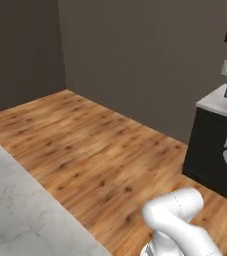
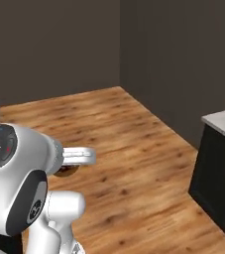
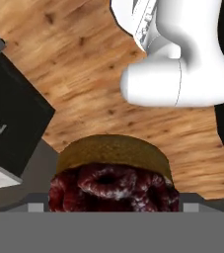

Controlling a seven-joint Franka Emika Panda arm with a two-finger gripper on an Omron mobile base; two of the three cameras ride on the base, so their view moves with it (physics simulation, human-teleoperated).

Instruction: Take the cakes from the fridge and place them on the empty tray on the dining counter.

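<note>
Sitting right at the bottom of the hand view, a cake (image 3: 112,178) with a dark red berry top and brown side lies between the gripper's (image 3: 112,205) widely spread jaws, apparently gripped by them. Beyond it lies wooden floor (image 3: 89,69). Further off, a black cabinet (image 1: 210,150) stands on the left.

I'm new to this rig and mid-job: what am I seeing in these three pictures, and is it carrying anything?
It is a white robot arm on a base that drives. Two pictures come from cameras on the base, behind the arm to its left and right. They show wooden floor, a black cabinet and a corner of the marbled dining counter. The third looks along the hand: a cake, dark red and brown, sits between the jaws above the floor, so it appears to be held.
</note>
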